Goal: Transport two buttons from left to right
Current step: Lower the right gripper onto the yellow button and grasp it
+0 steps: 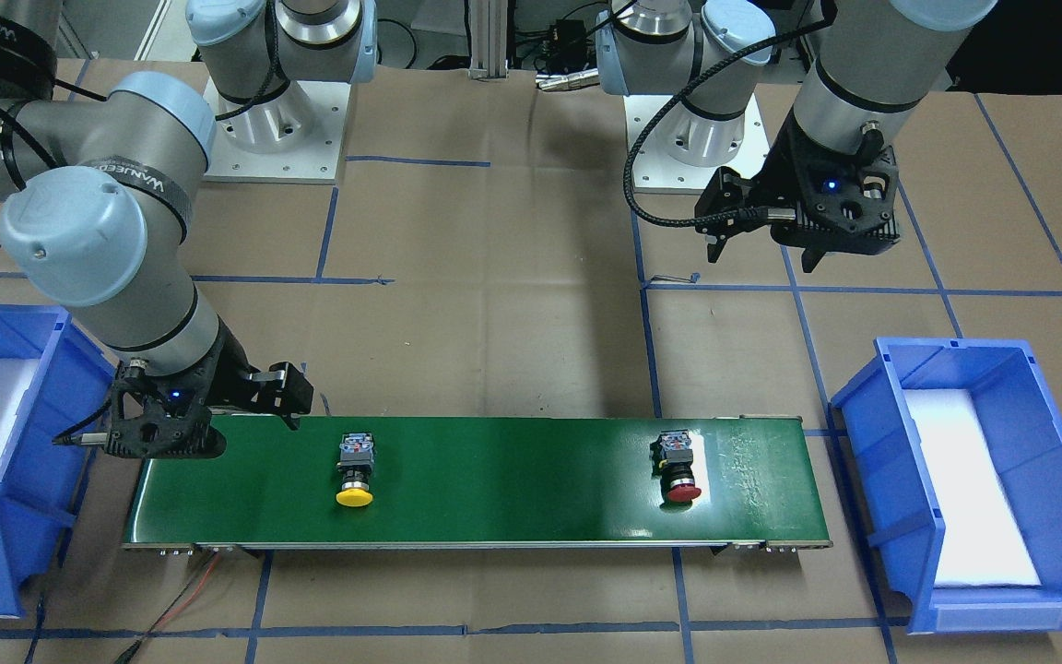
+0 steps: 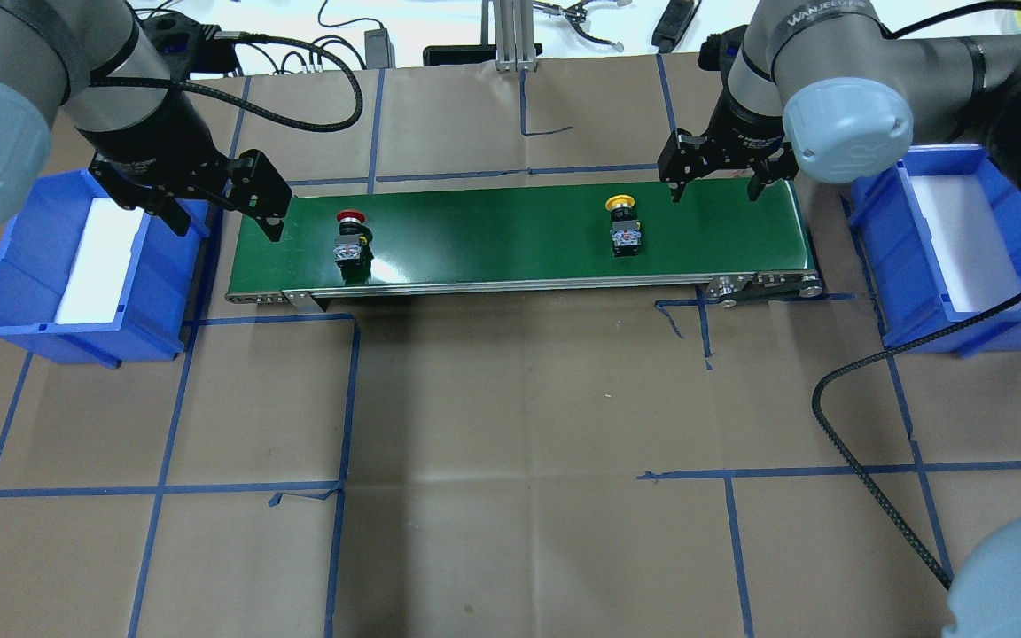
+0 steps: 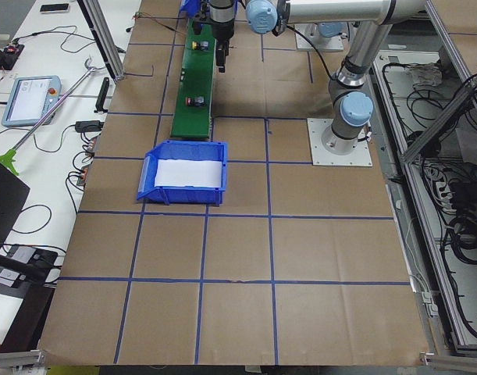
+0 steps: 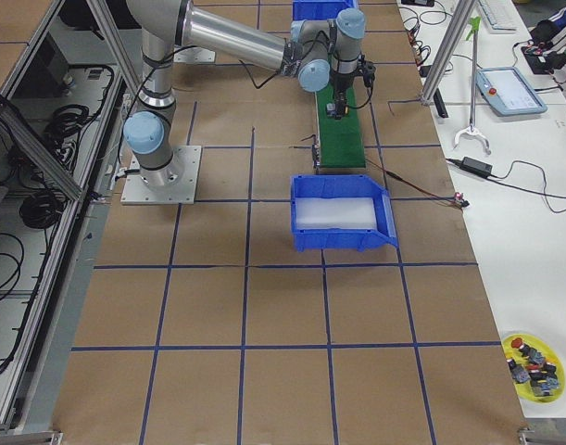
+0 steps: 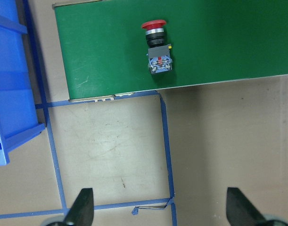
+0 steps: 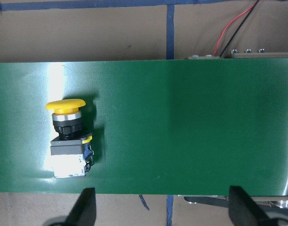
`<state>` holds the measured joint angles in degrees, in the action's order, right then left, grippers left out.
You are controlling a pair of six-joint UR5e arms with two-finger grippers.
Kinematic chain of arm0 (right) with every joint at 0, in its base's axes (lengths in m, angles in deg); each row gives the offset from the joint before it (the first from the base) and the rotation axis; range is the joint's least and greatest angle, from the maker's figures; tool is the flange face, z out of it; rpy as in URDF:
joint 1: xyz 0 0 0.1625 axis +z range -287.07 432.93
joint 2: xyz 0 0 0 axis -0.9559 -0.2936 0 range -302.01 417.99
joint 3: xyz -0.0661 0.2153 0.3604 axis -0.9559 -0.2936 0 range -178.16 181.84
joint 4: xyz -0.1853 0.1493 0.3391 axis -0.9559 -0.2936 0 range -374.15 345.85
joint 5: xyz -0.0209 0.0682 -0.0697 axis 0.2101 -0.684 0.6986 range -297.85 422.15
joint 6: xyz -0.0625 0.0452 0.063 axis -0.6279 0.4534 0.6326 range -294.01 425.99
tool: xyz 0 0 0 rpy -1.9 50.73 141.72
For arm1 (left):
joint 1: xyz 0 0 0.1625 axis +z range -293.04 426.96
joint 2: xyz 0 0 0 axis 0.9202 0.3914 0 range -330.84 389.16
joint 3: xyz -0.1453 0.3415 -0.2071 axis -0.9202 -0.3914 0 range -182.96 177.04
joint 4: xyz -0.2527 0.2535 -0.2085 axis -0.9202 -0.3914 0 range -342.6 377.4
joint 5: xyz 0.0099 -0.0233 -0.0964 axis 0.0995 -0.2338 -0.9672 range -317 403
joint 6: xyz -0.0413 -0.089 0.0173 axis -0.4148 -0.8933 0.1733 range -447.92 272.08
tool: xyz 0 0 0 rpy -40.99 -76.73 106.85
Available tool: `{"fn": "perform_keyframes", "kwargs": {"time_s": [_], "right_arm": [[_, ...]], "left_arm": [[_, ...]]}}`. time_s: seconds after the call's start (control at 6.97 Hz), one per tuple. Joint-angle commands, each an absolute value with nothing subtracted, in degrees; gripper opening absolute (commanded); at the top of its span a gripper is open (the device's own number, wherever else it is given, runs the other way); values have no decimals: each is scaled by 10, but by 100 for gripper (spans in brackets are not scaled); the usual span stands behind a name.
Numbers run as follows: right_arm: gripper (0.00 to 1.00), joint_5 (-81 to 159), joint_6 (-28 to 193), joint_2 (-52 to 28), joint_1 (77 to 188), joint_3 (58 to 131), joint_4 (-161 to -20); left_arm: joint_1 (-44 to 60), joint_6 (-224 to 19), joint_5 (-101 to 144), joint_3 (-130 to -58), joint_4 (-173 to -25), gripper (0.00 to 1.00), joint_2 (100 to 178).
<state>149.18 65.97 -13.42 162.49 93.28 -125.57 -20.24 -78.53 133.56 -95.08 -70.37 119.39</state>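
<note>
One yellow button (image 1: 355, 475), one red button (image 1: 678, 470), WANJEED strap (image 1: 159, 190)

Brown-papered desk (image 2: 519, 399), gridded with blue tape (image 2: 349, 399). Bears a green conveyor (image 2: 493, 239) between the blue left bin (image 2: 19, 257) and right bin (image 2: 892, 266); behind, two bolted base plates (image 1: 319, 138).

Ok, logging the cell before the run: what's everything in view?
table: one, brown paper, blue tape grid
belt: one, green, across the table
red button: one, red cap, on the belt's left part
yellow button: one, yellow cap, on the belt's right part
left bin: one, blue, off the belt's left end
right bin: one, blue, off the belt's right end
left pincer: one, black, open, by the belt's left end
right pincer: one, black, open, by the belt's right end
</note>
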Motion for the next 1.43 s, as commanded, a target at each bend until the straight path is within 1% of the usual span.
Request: {"fn": "perform_keyframes", "kwargs": {"time_s": [0.0,0.29,0.72,1.15,1.29], "right_arm": [[100,1487,660,-116,1625,933,-1258],[100,1440,656,-105,1625,933,-1256],[100,1439,655,-83,1625,933,-1256],[98,1449,654,-48,1625,932,-1294],[71,1451,648,-41,1625,934,-1287]], "left_arm": [[-201,-785,1336,-943,-703,100,1196],[-201,-785,1337,-944,-703,100,1195],[-201,-785,1336,-948,-703,100,1193],[-201,-786,1336,-949,-703,100,1192],[-201,-785,1336,-949,-703,100,1192]]}}
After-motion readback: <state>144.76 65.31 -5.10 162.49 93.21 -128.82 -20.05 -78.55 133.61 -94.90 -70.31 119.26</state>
